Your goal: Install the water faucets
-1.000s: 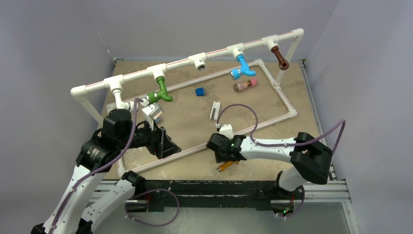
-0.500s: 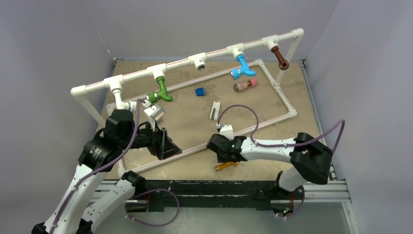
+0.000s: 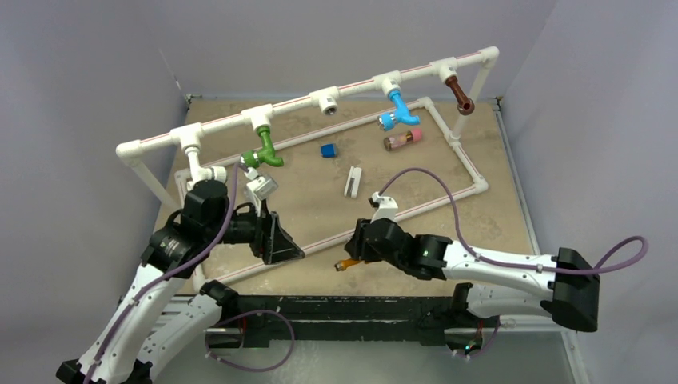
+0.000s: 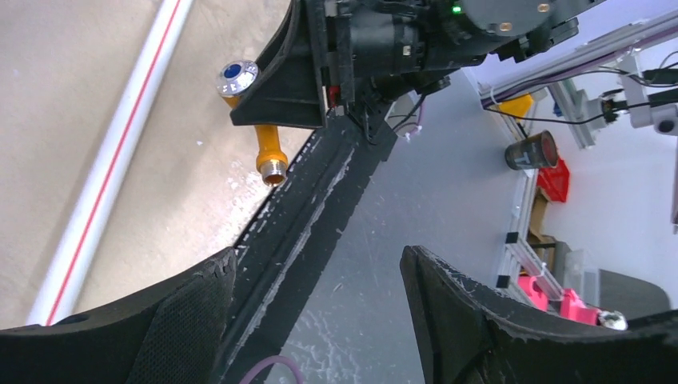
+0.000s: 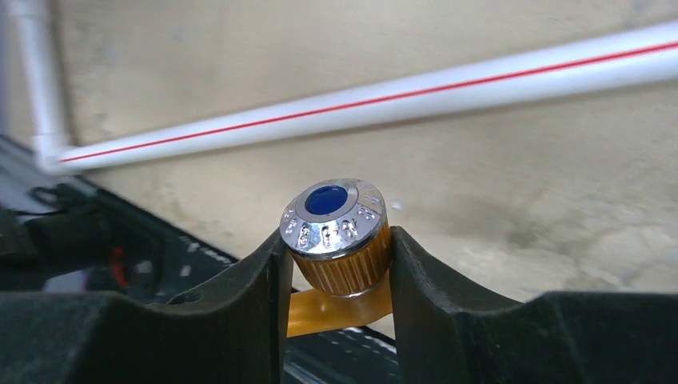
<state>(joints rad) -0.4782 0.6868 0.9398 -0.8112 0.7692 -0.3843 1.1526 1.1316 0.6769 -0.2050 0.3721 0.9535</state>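
- Right wrist view: the orange faucet (image 5: 336,232) sits squarely between the two fingers of the right gripper (image 5: 336,244). They are closed partway onto its ribbed, chrome-topped knob, one pad pressed on each side.
- The blue-centred cap stands proud of the fingertips, and the orange body runs on below the pads.
- In the left wrist view the nozzle end hangs farthest from those fingers, over the table top. Whether it touches the surface cannot be told.
- Beyond the right fingertips lies a white pipe (image 5: 448,88) with a red stripe, apart from them.
- The left gripper (image 4: 316,264) has its fingers spread wide with nothing between them. The held faucet is ahead of its fingertips, well apart.
- Far beyond both sets of fingers, the green faucet (image 3: 262,154), blue faucet (image 3: 397,110) and brown faucet (image 3: 459,95) hang from the raised pipe rail (image 3: 292,105).
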